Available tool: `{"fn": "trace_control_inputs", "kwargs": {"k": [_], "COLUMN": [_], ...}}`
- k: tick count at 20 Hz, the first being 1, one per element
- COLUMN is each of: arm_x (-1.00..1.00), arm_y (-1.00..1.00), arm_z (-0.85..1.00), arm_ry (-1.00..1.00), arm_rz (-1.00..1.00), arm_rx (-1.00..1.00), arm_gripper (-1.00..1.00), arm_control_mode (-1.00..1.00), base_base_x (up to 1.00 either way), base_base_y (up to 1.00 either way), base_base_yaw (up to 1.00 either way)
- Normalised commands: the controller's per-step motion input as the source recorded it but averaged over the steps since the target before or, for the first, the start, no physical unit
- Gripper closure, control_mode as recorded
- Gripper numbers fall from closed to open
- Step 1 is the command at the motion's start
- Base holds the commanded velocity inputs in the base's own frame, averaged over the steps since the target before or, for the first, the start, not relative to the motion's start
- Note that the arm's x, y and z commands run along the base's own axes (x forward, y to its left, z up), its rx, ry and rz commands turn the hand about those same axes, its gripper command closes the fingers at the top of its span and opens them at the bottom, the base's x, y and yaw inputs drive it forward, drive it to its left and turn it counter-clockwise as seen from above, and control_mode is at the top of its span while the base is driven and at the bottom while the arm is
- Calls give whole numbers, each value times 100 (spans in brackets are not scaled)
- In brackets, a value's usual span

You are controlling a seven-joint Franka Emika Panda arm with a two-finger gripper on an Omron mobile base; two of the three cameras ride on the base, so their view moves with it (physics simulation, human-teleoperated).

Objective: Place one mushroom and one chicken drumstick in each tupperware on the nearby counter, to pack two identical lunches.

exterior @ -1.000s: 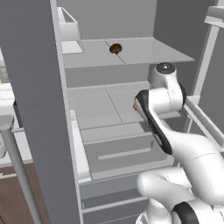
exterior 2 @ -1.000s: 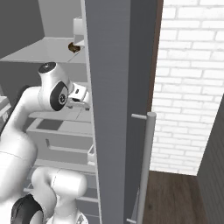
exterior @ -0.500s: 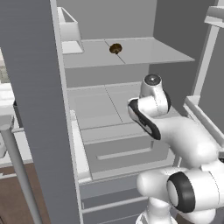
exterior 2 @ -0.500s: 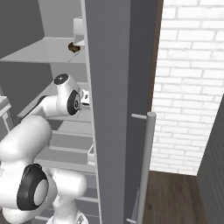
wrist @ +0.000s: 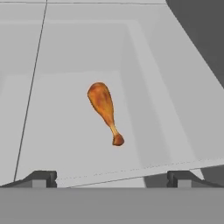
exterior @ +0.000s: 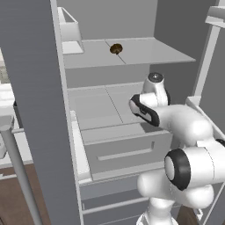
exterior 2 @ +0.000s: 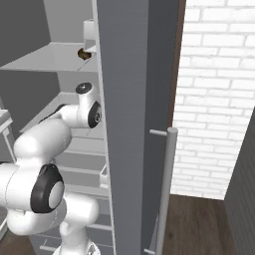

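The open fridge (exterior: 132, 110) is the largest container in view. Its grey door (exterior 2: 132, 124) stands open at 3 o'clock of the arm in the right base view, with a vertical bar handle (exterior 2: 167, 189) on its outer face. The upper shelf (exterior: 145, 52) carries 1 brown mushroom (exterior: 116, 48), near the shelf's middle, well back from the front edge; a white bin (exterior: 69, 30) stands at 9 o'clock of it. The same mushroom (exterior 2: 84, 54) shows partly hidden at the door's edge in the right base view.

In the hand view, a pale grey compartment (wrist: 166, 87) holds 1 chicken drumstick (wrist: 105, 109), lying flat, its meaty end toward 11 o'clock and its bone end toward 5 o'clock. Bare floor surrounds it on all sides; the nearest wall rises at 3 o'clock, apart from it.

The gripper (wrist: 111, 177) hangs above the drumstick, fingers spread wide, touching nothing, 1 tip at each lower corner.

A drawer front (exterior: 127, 151) sits below the arm.
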Motion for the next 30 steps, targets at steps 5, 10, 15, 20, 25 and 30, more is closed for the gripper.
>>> {"fn": "trace_control_inputs", "kwargs": {"k": [5,10,15,20,25,30], "arm_x": [21,51,42,24,34,41], "arm_y": [0,0,0,0,0,0], "arm_z": [-44,-14,-10,-25,-30,-20], "arm_ry": [0,0,1,0,0,0], "arm_rz": [6,1,0,0,0,0], "arm_rx": [8,2,0,0,0,0], "arm_gripper": [-100,-100,-100,-100,-100,-100], "arm_control_mode": [-100,-100,-100,-100,-100,-100], "base_base_x": [0,0,0,0,0,0], "base_base_y": [0,0,0,0,0,0], "base_base_yaw": [0,0,0,0,0,0]}}
